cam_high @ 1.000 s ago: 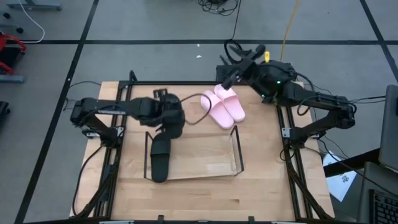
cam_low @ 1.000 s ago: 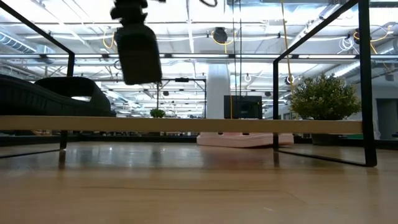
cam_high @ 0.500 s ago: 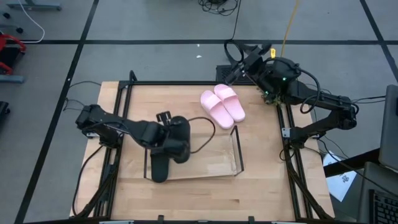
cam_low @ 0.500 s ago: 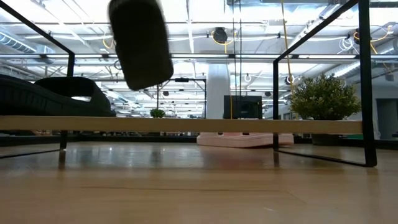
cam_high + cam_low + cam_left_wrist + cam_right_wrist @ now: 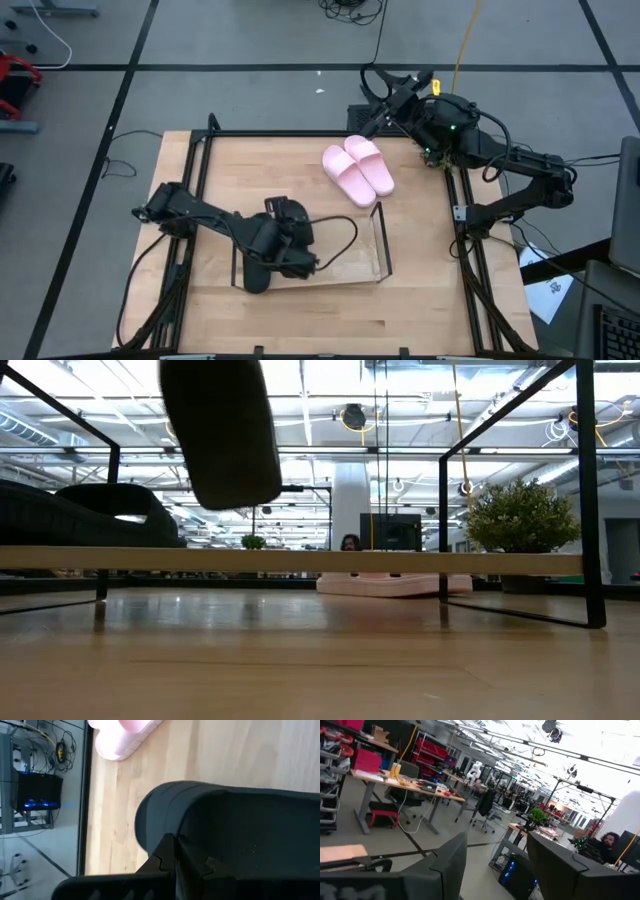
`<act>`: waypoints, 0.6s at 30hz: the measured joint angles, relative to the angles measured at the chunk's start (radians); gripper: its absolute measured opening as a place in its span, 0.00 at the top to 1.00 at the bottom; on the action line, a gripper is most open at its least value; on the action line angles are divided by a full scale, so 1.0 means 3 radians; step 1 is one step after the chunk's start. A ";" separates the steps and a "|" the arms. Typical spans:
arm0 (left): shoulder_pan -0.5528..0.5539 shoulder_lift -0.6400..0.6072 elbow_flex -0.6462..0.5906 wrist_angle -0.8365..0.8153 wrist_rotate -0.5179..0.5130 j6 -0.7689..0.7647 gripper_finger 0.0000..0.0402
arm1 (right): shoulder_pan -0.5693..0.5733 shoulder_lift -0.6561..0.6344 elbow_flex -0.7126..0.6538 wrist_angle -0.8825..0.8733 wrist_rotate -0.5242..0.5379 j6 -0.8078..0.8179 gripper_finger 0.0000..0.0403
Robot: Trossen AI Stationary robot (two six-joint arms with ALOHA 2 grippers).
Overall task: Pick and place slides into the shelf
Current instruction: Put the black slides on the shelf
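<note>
No brand, label or readable writing on any slide, the shelf or the arms.

Left side of table (image 5: pixel 200 150), high view: left arm reaches from the left edge in over the shelf (image 5: pixel 378 245). Left gripper (image 5: pixel 292 262) is closed on a black slide (image 5: pixel 235 825), held above the shelf's left half; in the left wrist view the fingers (image 5: pixel 167 857) meet tight on the slide's edge. In the low view that slide (image 5: pixel 222 430) hangs tilted, clear of the shelf floor.

Just left of it, a second black slide (image 5: pixel 256 268) lies in the shelf's leftmost place, toe toward the table's far edge. In the low view it (image 5: pixel 90 515) rests on the wood-coloured deck.

Shelf sits at the table's near centre; the right half holds nothing. A dark cable (image 5: pixel 335 225) loops from the left arm across the shelf.

Centre-right, beyond the shelf: pink pair (image 5: pixel 358 170) on the bare wood, side by side and touching, just off the shelf's far right corner.

Right: right gripper (image 5: pixel 372 122) is raised past the table's far edge, well apart from the pink pair, fingers (image 5: pixel 450 865) spread and holding nothing.

Background, low view: a potted plant (image 5: pixel 518 518), a person far off.
</note>
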 joint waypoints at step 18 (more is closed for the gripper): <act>-0.0158 0.0240 -0.0012 0.0006 -0.0041 -0.0056 1.00 | 0.0000 0.0000 0.0000 -0.0159 -0.0002 0.0031 0.51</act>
